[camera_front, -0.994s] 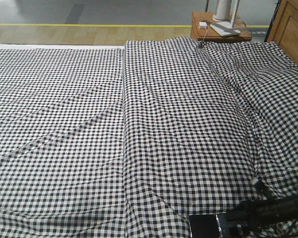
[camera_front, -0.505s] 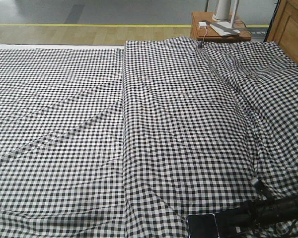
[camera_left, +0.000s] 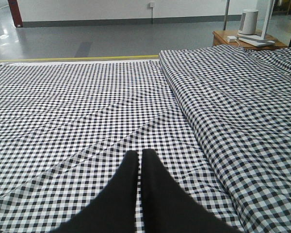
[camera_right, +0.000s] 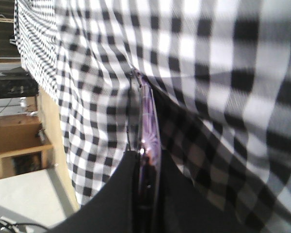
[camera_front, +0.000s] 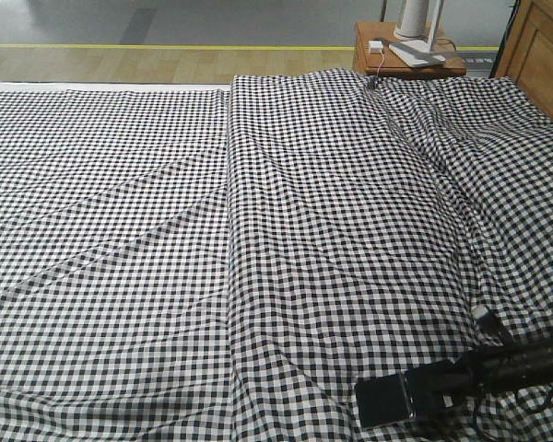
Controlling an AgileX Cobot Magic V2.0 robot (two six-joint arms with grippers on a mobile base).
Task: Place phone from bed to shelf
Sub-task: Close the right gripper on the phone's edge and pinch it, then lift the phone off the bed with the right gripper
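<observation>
The phone (camera_front: 383, 402) is at the near right corner of the bed (camera_front: 258, 230), low in the front view. It is a dark, shiny slab. The right gripper (camera_front: 417, 391) pinches it at one end, so that end is hidden behind the black fingers. The right arm (camera_front: 521, 366) reaches in from the right and the picture edge cuts it off. I cannot tell if the phone rests on the checked cloth (camera_front: 120, 184) or is a little above it.

The right wrist view is blurry and very close. There the phone (camera_right: 148, 121) shows only as a thin edge with a pink-purple shine. The right gripper (camera_right: 146, 162) has one black finger (camera_right: 111, 204) on each side of it, pressed tight against it. The cloth (camera_right: 218, 73) fills the space behind, with big fuzzy squares.

In the left wrist view the left gripper (camera_left: 139, 167) has its two fingers (camera_left: 123, 189) pressed together, with only a thin line between them and nothing held. It is above the bed (camera_left: 77, 111), and the bottom edge cuts off its back part.

A small red-brown side table (camera_front: 364, 35) stands past the far end of the bed. The white things on it are cut off at the top.
</observation>
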